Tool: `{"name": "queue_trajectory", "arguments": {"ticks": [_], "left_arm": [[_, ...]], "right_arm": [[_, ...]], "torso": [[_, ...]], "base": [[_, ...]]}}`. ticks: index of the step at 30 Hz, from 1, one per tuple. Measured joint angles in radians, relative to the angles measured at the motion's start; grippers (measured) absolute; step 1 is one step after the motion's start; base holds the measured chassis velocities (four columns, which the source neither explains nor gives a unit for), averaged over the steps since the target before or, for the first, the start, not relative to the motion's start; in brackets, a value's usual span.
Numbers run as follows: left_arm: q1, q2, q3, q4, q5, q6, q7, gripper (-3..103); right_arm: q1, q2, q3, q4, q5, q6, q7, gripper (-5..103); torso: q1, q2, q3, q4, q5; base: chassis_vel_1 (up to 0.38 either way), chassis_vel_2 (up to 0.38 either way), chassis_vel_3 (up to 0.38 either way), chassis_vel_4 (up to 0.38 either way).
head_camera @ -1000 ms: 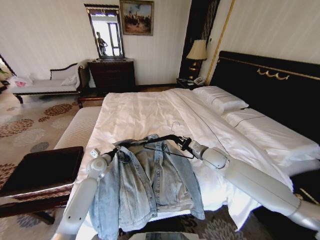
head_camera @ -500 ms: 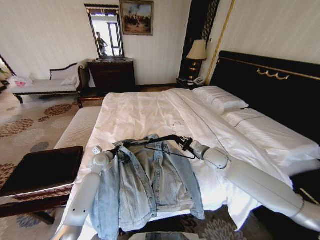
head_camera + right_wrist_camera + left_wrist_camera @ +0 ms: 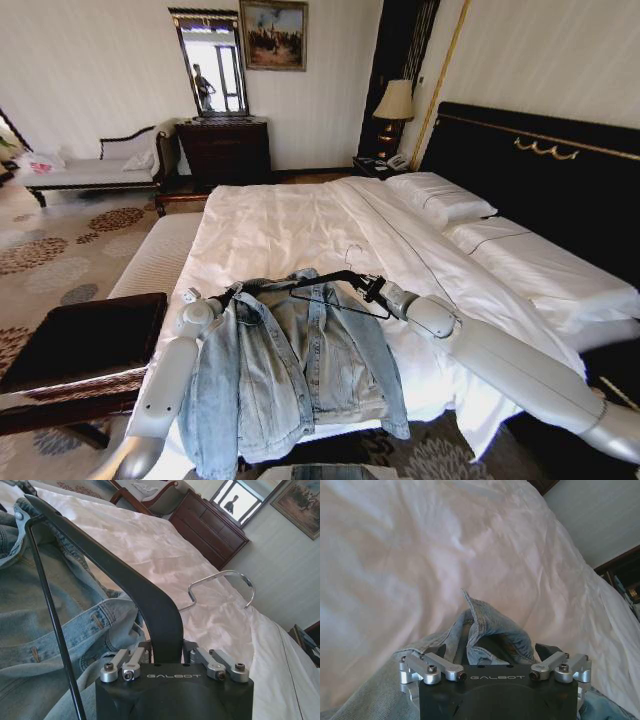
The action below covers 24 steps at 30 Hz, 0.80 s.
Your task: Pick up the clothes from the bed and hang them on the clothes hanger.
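Denim jacket (image 3: 295, 370) lies spread near the foot of the white bed (image 3: 290, 225), its hem draping over the mattress edge toward the floor. The left gripper (image 3: 232, 293) sits at the jacket's collar on the robot's left, and in the left wrist view a bunched fold of blue denim (image 3: 487, 635) stands between its jaws, which are wide open. The right gripper (image 3: 372, 288) reaches in from the right, its jaws clamped on one end of the black hanger (image 3: 320, 283). The hanger runs across the jacket's shoulders, its far end near the left gripper, its thin lower bar over the denim. The metal hook (image 3: 222, 587) rises above the sheet, pointing toward the far side of the bed. Pillows (image 3: 440, 197) lie against the black headboard (image 3: 540, 170).
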Motion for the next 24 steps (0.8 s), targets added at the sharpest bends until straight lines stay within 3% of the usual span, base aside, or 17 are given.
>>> {"name": "queue_trajectory", "arguments": {"ticks": [6, 11, 13, 17, 19, 24], "left_arm": [[0.003, -0.004, 0.006, 0.015, 0.026, -0.008, 0.014, 96], [-0.016, -0.002, 0.010, 0.052, 0.059, -0.024, 0.045, 70], [-0.017, -0.001, 0.010, 0.054, 0.059, -0.023, 0.046, 70], [-0.019, 0.000, 0.010, 0.059, 0.058, -0.017, 0.044, 47], [-0.019, 0.000, 0.011, 0.059, 0.058, -0.017, 0.042, 47], [-0.003, 0.000, 0.012, 0.051, 0.058, -0.013, 0.039, 26]], "right_arm": [[0.002, 0.002, 0.000, -0.002, 0.005, 0.000, 0.001, 30], [0.005, 0.001, 0.000, 0.003, 0.014, 0.000, 0.004, 30], [0.005, 0.000, 0.000, 0.004, 0.015, 0.000, 0.004, 30], [0.007, 0.000, 0.002, 0.009, 0.023, -0.001, 0.007, 30], [0.009, 0.000, 0.002, 0.010, 0.025, -0.002, 0.007, 30], [0.016, 0.001, 0.002, 0.015, 0.034, -0.004, 0.009, 30]], "torso": [[0.000, 0.000, 0.000, 0.0001, 0.0000], [0.000, 0.000, 0.000, 0.0000, 0.0000], [0.000, 0.000, 0.000, 0.0000, 0.0000], [0.000, 0.000, 0.000, 0.0000, -0.0001], [0.000, 0.000, 0.000, 0.0000, 0.0000], [0.000, 0.000, 0.000, 0.0001, 0.0000]], "base": [[0.000, 0.000, 0.000, 0.000], [0.000, 0.000, 0.000, 0.000], [0.000, 0.000, 0.000, 0.000], [0.000, 0.000, 0.000, 0.000], [0.000, 0.000, 0.000, 0.000], [0.000, 0.000, 0.000, 0.000]]}}
